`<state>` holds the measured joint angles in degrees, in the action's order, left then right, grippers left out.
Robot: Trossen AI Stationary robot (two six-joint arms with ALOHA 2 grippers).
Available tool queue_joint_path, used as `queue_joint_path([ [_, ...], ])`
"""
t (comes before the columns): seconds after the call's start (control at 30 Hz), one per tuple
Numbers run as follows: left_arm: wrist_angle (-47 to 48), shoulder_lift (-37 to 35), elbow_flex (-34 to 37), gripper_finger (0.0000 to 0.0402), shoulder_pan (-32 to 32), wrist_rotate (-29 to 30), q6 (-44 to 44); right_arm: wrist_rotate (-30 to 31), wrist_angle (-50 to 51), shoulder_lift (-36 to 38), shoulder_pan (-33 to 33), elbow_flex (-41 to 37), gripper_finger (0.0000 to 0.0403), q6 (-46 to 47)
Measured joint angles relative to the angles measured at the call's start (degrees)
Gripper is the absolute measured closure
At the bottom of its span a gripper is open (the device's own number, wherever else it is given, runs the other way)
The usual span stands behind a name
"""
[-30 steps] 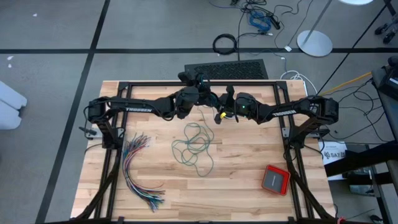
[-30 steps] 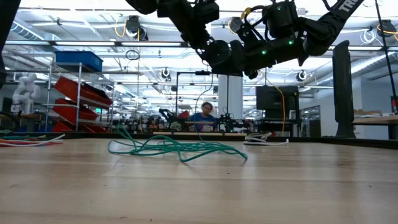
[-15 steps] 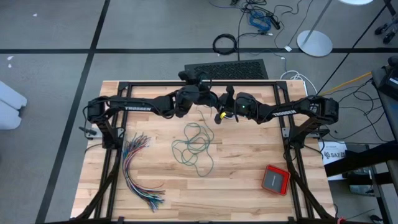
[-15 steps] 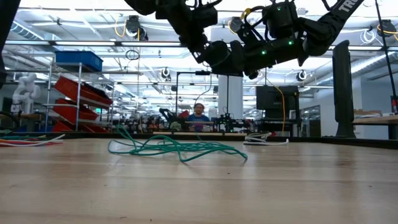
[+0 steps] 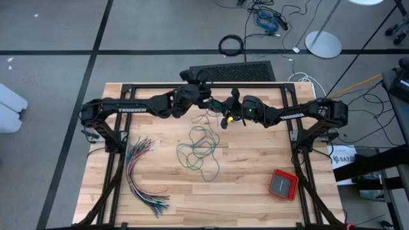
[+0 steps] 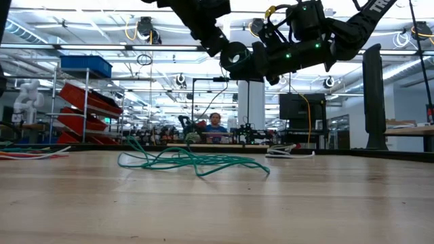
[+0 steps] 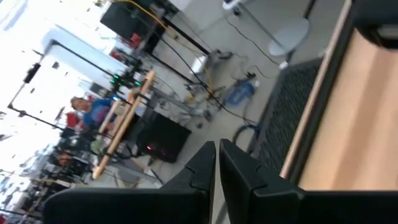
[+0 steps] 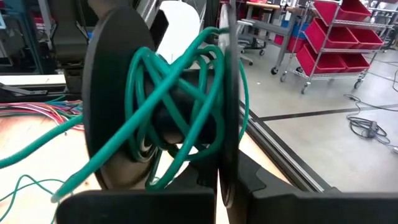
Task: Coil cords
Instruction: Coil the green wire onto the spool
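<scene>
Both grippers hang above the far middle of the wooden table [image 5: 255, 204] in the high view: the left gripper [image 5: 206, 101] and the right gripper [image 5: 228, 115] nearly meet, and the teal-green cord [image 5: 199, 151] lies in loose loops on the boards below them, between the fanned multicoloured wires [image 5: 142, 176] and a red box [image 5: 282, 184]. Seen from the low view, that cord [image 6: 193, 161] sprawls flat on the tabletop under both raised arms. Through the left wrist view, the left gripper [image 7: 217, 163] shows a slim gap between its fingers, with nothing in it. Through the right wrist view, the right gripper [image 8: 221, 180] is clamped on the rim of a black spool [image 8: 155, 102] wound with teal-green cord.
</scene>
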<state>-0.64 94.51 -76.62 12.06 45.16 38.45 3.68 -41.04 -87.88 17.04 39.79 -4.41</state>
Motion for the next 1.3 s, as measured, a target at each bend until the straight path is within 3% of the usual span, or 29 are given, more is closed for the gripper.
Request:
queue_joint_path([
  [0.27,13.72,-0.73,0.97,0.0372,2.86,-5.17,-11.18,0.28,-0.1,0.0,0.04,0.02,0.0402,0.1],
  [0.5,13.32,-2.44,5.79,0.0372,3.77,-4.94,-21.07,0.41,-0.4,0.02,0.07,0.02,0.0402,0.18],
  [0.67,-3.32,-10.0,19.41,0.0372,4.63,-7.32,-26.79,0.44,-0.44,0.24,0.07,0.02,0.0402,0.14],
  [0.77,-15.99,-15.36,30.84,0.0372,5.42,-16.1,-35.76,0.44,-0.57,0.24,0.09,0.02,0.0402,-0.03],
  [0.9,-41.66,-16.78,46.1,0.0372,4.7,-30.41,-47.11,0.46,-1.27,0.24,0.09,0.02,0.0402,-0.59],
  [1.0,-63.0,-12.74,53.2,0.0372,3.37,-31.13,-53.95,0.46,-1.88,0.24,0.09,0.02,0.0402,-0.61],
  [1.1,-75.41,-5.75,54.42,0.0372,2.54,-30.52,-59.68,0.46,-1.94,0.24,0.09,0.02,0.0402,-0.67],
  [1.3,-83.81,9.02,47.5,0.0372,0.83,-35.52,-72.99,0.48,-2.51,0.24,0.09,0.02,0.0403,-0.76],
])
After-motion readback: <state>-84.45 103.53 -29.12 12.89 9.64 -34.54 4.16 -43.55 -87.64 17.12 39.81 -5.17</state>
